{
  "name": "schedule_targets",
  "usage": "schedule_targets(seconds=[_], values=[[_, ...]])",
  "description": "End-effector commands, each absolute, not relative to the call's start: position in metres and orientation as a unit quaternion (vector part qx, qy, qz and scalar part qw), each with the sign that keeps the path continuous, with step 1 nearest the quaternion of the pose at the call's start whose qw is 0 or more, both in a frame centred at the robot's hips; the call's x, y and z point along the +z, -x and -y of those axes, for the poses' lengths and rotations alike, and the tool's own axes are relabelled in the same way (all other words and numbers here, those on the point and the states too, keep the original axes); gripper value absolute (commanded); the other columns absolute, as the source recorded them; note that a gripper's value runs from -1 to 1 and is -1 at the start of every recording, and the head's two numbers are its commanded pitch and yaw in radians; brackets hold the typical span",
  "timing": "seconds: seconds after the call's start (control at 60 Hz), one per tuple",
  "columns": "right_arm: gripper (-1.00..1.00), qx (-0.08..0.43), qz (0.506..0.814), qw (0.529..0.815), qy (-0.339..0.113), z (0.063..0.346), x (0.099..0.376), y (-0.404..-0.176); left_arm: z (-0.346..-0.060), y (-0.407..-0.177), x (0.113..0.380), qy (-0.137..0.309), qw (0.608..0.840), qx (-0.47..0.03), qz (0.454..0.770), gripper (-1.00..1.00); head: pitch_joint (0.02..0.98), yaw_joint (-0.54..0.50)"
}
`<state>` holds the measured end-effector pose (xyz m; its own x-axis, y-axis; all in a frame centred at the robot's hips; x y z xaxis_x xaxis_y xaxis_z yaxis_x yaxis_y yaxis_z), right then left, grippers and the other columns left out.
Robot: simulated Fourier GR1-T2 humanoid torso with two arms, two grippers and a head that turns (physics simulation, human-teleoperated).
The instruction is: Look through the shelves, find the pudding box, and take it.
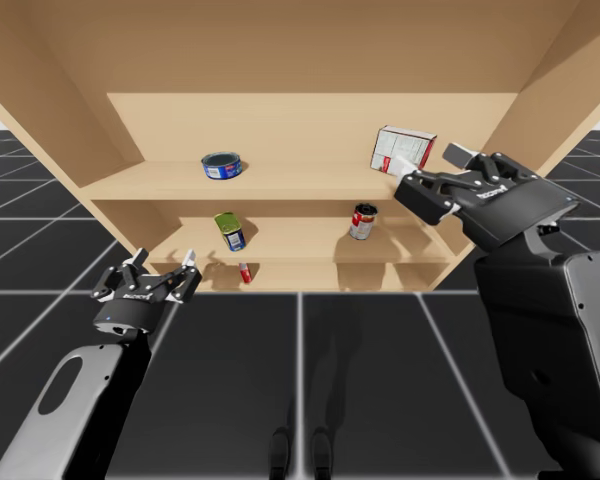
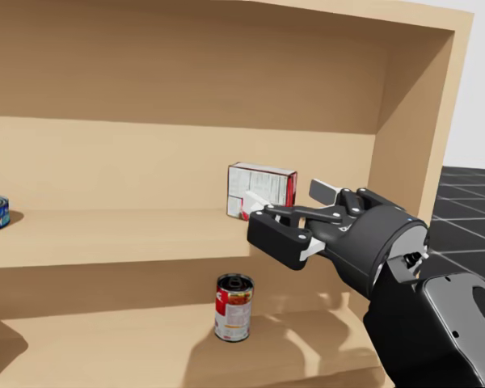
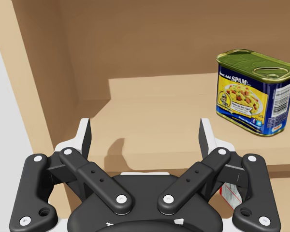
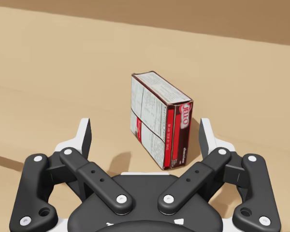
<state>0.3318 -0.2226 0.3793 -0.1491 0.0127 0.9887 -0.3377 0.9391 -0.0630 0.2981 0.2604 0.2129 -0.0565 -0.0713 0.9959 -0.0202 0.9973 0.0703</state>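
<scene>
My right arm reaches in level over the wooden upper shelf [image 1: 280,182], right gripper [image 4: 145,130] spread wide. The red-and-white cardboard pudding box [image 4: 160,121] stands upright ahead of its fingertips, seemingly untouched. There is bare board to one side and the shelf's side wall [image 2: 404,145] near the other. My left gripper [image 3: 145,133] hangs low, also wide.

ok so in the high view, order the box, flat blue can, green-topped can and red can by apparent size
1. red and white box
2. green-topped rectangular can, flat blue can and red can: too alike to rank
</scene>
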Motion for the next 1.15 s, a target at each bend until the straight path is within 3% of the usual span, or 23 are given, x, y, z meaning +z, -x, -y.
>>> schedule_targets(seconds=[0.017,0.317,0.35,0.367,0.417,0.45,0.75,1.017,1.15], values=[[-1.00,0.142,0.734,0.656,-0.109,0.219,0.378,-0.352,-0.262,-0.298,0.213,-0.031,0.687,-0.016,0.726,-1.00,0.272,-0.26],[-1.00,0.153,0.721,0.665,-0.122,0.211,0.373,-0.371,-0.264,-0.298,0.214,-0.032,0.687,-0.014,0.726,-1.00,0.287,-0.24],[-0.78,0.155,0.724,0.662,-0.118,0.211,0.372,-0.371,-0.264,-0.298,0.214,-0.032,0.687,-0.013,0.726,-1.00,0.289,-0.24],[-0.51,0.155,0.726,0.661,-0.114,0.211,0.372,-0.371,-0.264,-0.298,0.214,-0.032,0.687,-0.013,0.726,-1.00,0.289,-0.24],[0.70,0.151,0.727,0.660,-0.109,0.212,0.372,-0.371,-0.264,-0.297,0.215,-0.032,0.687,-0.013,0.726,-1.00,0.291,-0.23],[0.94,0.151,0.729,0.659,-0.107,0.212,0.372,-0.371,-0.264,-0.297,0.215,-0.032,0.687,-0.012,0.726,-1.00,0.291,-0.23],[1.00,0.148,0.749,0.637,-0.106,0.219,0.381,-0.346,-0.263,-0.296,0.215,-0.033,0.686,-0.012,0.727,-1.00,0.293,-0.23],[1.00,0.151,0.769,0.612,-0.107,0.229,0.389,-0.291,-0.263,-0.296,0.216,-0.033,0.685,-0.011,0.728,-1.00,0.299,-0.23],[1.00,0.147,0.776,0.604,-0.105,0.242,0.386,-0.253,-0.262,-0.296,0.216,-0.033,0.685,-0.012,0.728,-1.00,0.302,-0.23]])
